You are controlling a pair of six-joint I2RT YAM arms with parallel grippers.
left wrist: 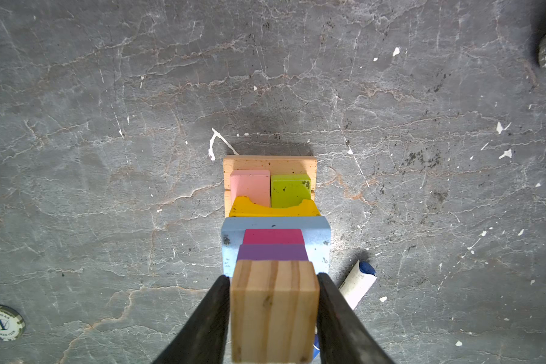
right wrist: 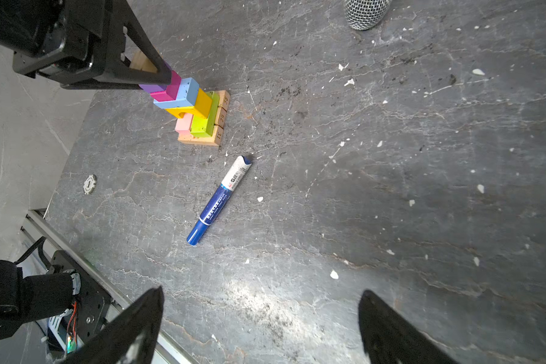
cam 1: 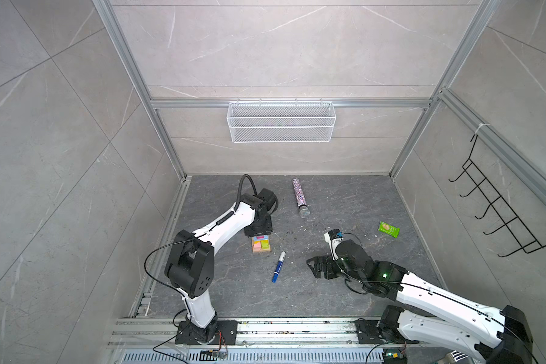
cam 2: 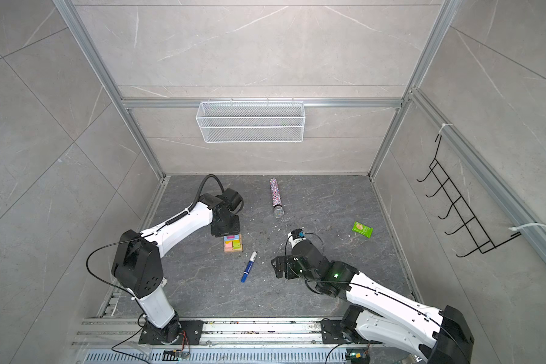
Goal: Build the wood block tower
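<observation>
1. Wood blocks stand stacked as one tower [cam 1: 261, 246] on the dark stone tabletop [cam 1: 243, 296]. It is left of the middle in both top views and straight under the left arm's wrist.
2. From the bottom up we count three tan bars [right wrist: 220, 117] lying side by side, then a pink block [left wrist: 249, 186] beside a lime-green block [left wrist: 290, 189]. Above these come a yellow arch [left wrist: 275, 210], a light-blue block [left wrist: 230, 249], a magenta block [left wrist: 273, 236], a purple block [left wrist: 273, 252] and a tan cube [left wrist: 273, 315] on top.
3. The left gripper [left wrist: 273, 276] points down over the stack. Its two fingers [left wrist: 202, 324] lie against opposite sides of the tan cube with no gap that we can see, but it is letting go of that cube.
4. A blue-and-white marker pen [right wrist: 218, 199] lies flat near the tower's base, not touching it.
5. The right gripper [right wrist: 261, 291] hangs over bare tabletop beyond the pen, well apart from the tower. Its fingers stand wide apart with nothing between them.
6. A poker chip [left wrist: 3, 322] lies near the table's left edge.
7. Farther back lies a glittery tube [cam 1: 299, 195] with a mesh head, and toward the right a green snack packet [cam 1: 389, 229].
8. A white wire basket [cam 1: 281, 121] hangs on the back wall, and a black hook rack [cam 1: 501, 201] on the right wall.
</observation>
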